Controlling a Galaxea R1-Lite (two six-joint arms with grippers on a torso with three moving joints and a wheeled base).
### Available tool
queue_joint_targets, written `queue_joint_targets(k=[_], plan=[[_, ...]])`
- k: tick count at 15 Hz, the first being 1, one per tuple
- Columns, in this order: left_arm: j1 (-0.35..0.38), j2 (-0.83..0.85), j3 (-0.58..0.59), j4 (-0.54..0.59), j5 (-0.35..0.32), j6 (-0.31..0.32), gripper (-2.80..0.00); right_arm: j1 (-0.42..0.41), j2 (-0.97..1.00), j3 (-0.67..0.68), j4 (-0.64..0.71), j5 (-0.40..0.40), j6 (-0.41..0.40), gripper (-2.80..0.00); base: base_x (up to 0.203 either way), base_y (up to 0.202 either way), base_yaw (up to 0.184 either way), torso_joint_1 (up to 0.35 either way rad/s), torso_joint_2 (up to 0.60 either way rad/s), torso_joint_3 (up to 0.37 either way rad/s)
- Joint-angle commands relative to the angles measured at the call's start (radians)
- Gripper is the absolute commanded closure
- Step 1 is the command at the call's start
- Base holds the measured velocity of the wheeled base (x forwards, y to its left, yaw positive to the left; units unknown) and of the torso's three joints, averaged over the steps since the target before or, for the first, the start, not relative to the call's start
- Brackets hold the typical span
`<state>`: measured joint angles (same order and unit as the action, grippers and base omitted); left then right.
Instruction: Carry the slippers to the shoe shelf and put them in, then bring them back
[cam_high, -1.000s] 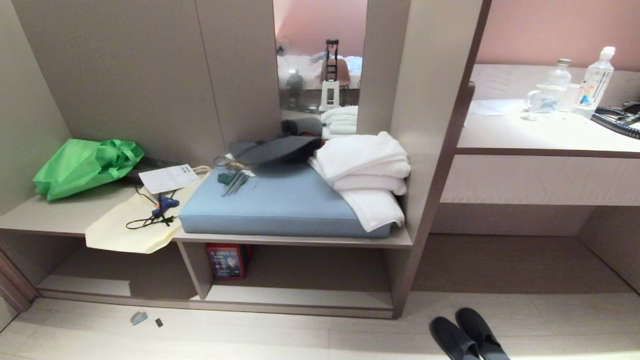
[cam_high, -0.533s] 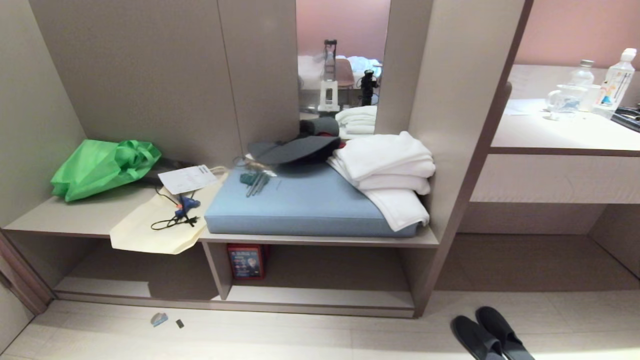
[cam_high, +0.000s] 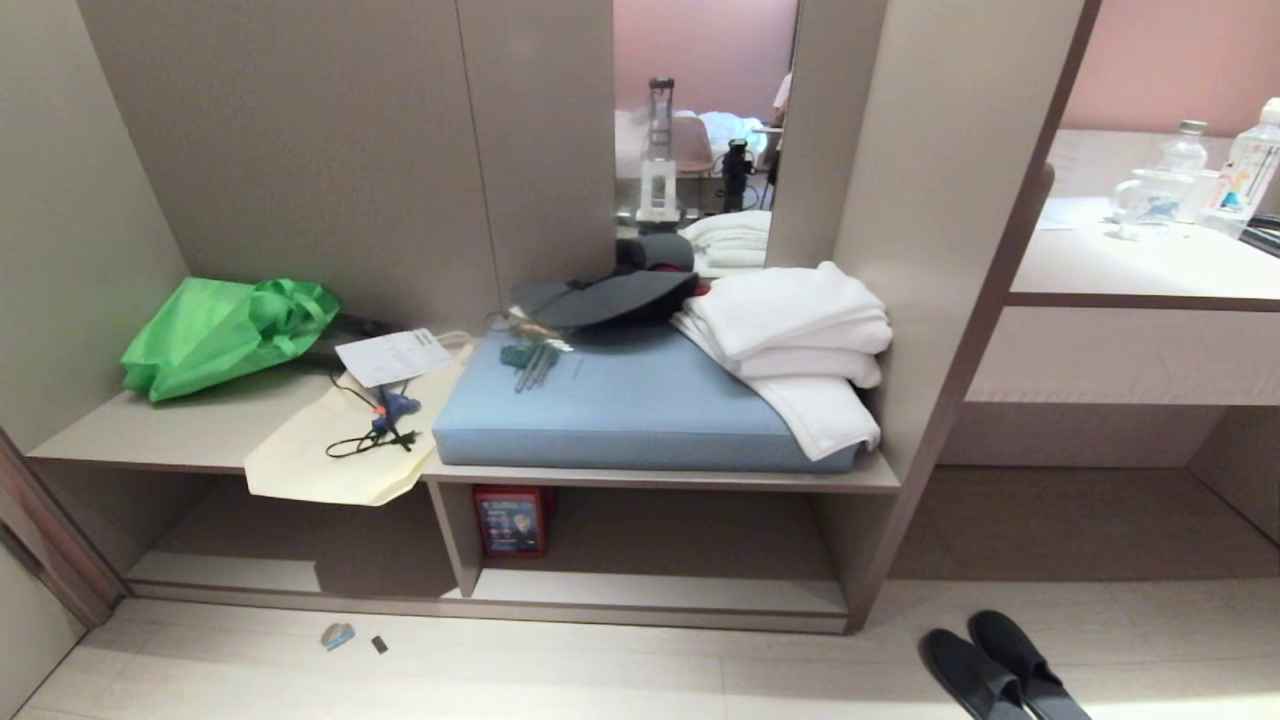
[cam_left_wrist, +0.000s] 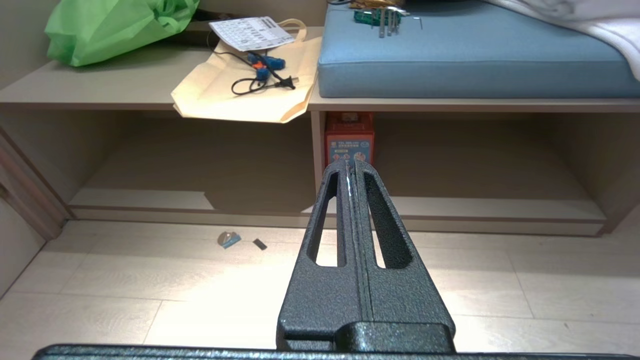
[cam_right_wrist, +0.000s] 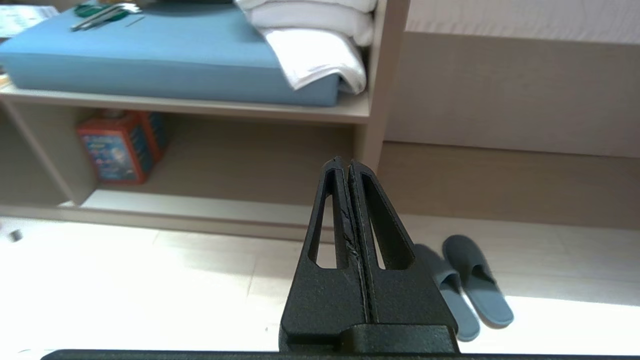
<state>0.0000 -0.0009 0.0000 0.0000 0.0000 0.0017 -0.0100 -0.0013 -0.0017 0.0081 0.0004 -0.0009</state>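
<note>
The slippers (cam_high: 1003, 668) lie side by side on the pale floor (cam_high: 600, 680), at the lower right of the head view, in front of the open space under the long counter (cam_high: 1140, 265) and just to the right of the built-in unit's end panel. Nothing touches them. The shoe shelf (cam_high: 650, 590) is the low cubby to their left, with a pale base board and an upright divider (cam_high: 455, 535); a red box (cam_high: 512, 520) stands just right of that divider.

On the bench above it lies a blue cushion (cam_high: 640, 410) with folded white towels (cam_high: 790, 340) stacked at its right end, a black hat (cam_high: 600, 295) at the back and some green-handled tools (cam_high: 530, 360) near it. To the left lie a cream tote bag (cam_high: 320, 455) with a black cord (cam_high: 365, 440) on it, a printed paper sheet (cam_high: 393, 355) and a green bag (cam_high: 220, 330).

Neither arm shows from the head (only the wrist cameras catch the fingers). The left gripper (cam_left_wrist: 350, 167) is clenched on nothing and points at the divider; the right gripper (cam_right_wrist: 342, 162) is likewise pressed together and empty, with the slippers on the floor well apart from it. Two small scraps (cam_high: 350, 638) lie on the floor before the left cubby.
</note>
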Motion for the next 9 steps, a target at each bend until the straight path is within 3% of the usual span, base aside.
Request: queue_joint_targets(k=[1, 9], plan=[[0.000, 0.001, 0.000, 0.000, 0.000, 0.000, 0.00, -0.001, 0.001, 0.000, 0.000, 0.000, 0.001, 0.00, -0.091, 0.001, 0.005, 0.010, 0.00, 0.009], [0.000, 0.001, 0.000, 0.000, 0.000, 0.000, 0.00, -0.001, 0.001, 0.000, 0.000, -0.001, 0.000, 0.00, -0.193, 0.000, 0.002, 0.004, 0.00, 0.001]])
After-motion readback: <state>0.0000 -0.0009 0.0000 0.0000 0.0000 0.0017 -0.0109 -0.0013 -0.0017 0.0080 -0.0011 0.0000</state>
